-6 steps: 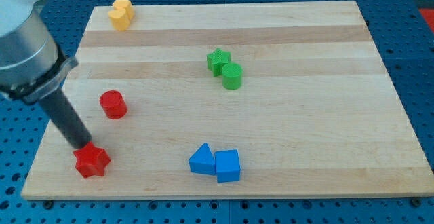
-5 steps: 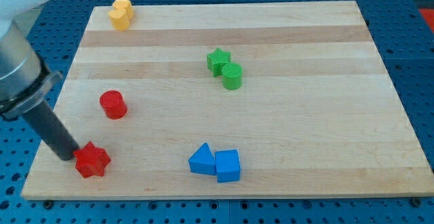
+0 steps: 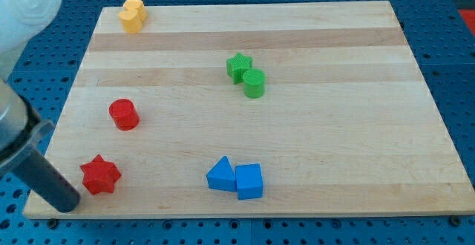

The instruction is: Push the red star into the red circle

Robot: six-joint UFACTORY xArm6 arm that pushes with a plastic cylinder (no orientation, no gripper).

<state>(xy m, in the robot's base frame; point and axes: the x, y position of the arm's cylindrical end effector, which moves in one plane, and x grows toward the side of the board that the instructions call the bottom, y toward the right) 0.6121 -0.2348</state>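
The red star [image 3: 100, 175] lies near the board's bottom left corner. The red circle [image 3: 124, 114], a short cylinder, stands above it and slightly to the right, with a gap between them. My tip [image 3: 68, 204] is at the board's bottom left edge, below and to the left of the red star, a small gap away from it. The dark rod rises from the tip toward the view's left edge.
A green star [image 3: 239, 66] and a green cylinder [image 3: 254, 84] touch near the board's centre. A blue triangle [image 3: 220, 175] and a blue block [image 3: 249, 181] sit together at the bottom centre. A yellow block [image 3: 132, 15] is at the top left corner.
My tip has moved from the red star's upper side down and to the left, around to the star's lower left. The red star and all other blocks have stayed put.
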